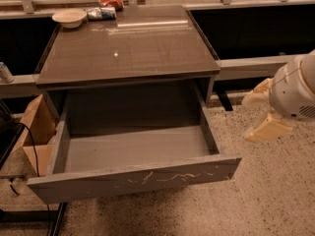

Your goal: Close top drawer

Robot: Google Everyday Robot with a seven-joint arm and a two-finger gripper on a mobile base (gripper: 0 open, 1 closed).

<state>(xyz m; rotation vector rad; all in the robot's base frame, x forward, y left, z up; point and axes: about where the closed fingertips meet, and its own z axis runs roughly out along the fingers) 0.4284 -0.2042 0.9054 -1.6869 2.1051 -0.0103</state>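
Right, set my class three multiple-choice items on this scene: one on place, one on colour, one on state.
1. The claw is: A. right of the drawer, clear of it B. inside it C. on the cabinet
2. The bowl is: A. red B. white C. black
3. The drawer is: A. shut B. open, empty C. open, full
Answers: 1A, the claw hangs beside the drawer's right end; 2B, it looks pale; 3B, its bare inside shows.
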